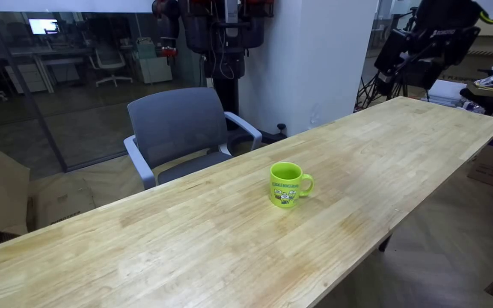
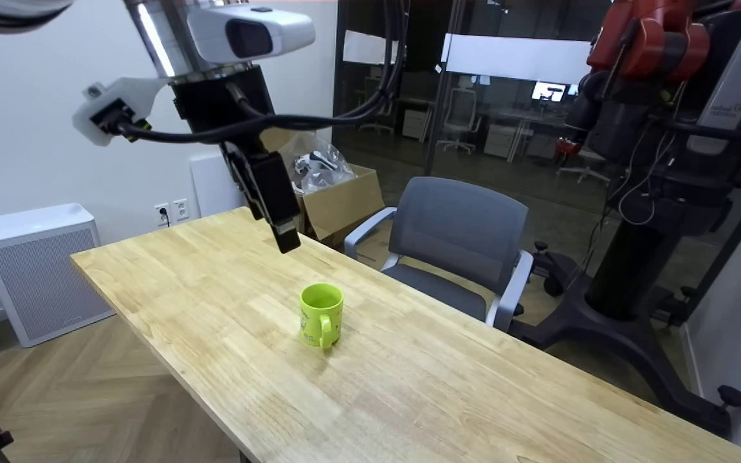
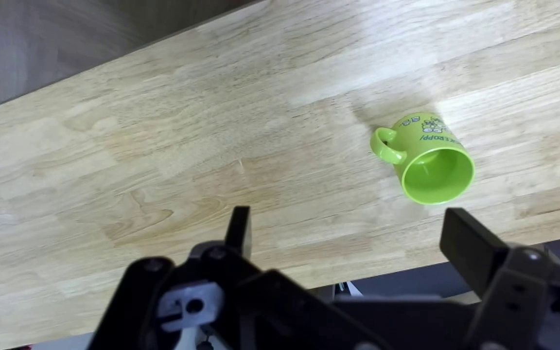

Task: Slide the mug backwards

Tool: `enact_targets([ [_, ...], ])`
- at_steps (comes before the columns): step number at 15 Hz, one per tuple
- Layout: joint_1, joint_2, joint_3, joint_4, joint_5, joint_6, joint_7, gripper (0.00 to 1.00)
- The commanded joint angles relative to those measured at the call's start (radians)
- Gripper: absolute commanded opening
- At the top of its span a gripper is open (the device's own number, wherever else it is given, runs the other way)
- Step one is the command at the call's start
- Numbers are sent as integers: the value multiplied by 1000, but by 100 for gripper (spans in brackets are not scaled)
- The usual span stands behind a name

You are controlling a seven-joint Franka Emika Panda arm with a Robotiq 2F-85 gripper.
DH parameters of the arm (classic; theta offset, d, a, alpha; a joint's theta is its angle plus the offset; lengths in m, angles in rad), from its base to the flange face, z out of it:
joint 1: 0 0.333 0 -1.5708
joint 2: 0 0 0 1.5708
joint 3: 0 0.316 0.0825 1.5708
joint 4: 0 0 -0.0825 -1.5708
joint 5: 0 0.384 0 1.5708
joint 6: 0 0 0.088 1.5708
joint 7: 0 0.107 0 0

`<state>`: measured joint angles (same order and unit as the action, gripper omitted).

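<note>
Standing mug [image 1: 284,188]: bright green, upright on the table [image 1: 178,256], between the two long edges. Well apart from the gripper [image 3: 350,228].
Mug side: little faces [image 1: 284,197] with big eyes, under a row of letters [image 1: 285,185].
Mug inside: plain green too, round and shiny.
Handle [image 2: 325,332]: a loop, facing the camera in an exterior view, sticking out left in the wrist view.
Gripper: black, up in the air, higher than the table top.
Fingers [image 3: 474,248]: wide apart, with wood and a table edge in the gap in the wrist view. One tip just below the mug in that picture, on the right.
Arm [image 2: 168,45]: silver, white and black in an exterior view, slanting down to the gripper. Carrying a white camera [image 2: 283,31] and black cables [image 2: 338,121].
Table: long, pale wood, made of many strips, with darker patches here and there.
Chair [image 1: 178,126]: grey, with two arm rests [image 1: 139,162], right beside a long edge of the table in both exterior views.
Robot [image 2: 647,58]: big, red and black, behind the chair.
Box [image 2: 348,202]: brown card, with a clear bag [image 2: 332,172] in it, near a table corner.
Glass [image 1: 88,102]: dark, with desks [image 1: 64,50] and a lit screen [image 1: 43,26] on the far side.
White unit [image 2: 45,270]: boxy, with a grey mesh front, on the floor [image 2: 107,386] near the wall [image 2: 23,128].
</note>
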<state>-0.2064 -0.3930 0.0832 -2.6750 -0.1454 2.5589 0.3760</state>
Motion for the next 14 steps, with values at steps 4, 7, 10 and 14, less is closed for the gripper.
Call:
enact_targets([
  [4, 78, 261, -128, 259, 199, -272, -225, 100],
  [7, 55, 401, -140, 421, 134, -395, -137, 100],
  [10, 68, 365, -157, 367, 154, -357, -182, 100],
  [14, 70, 433, -160, 432, 145, -380, -167, 100],
])
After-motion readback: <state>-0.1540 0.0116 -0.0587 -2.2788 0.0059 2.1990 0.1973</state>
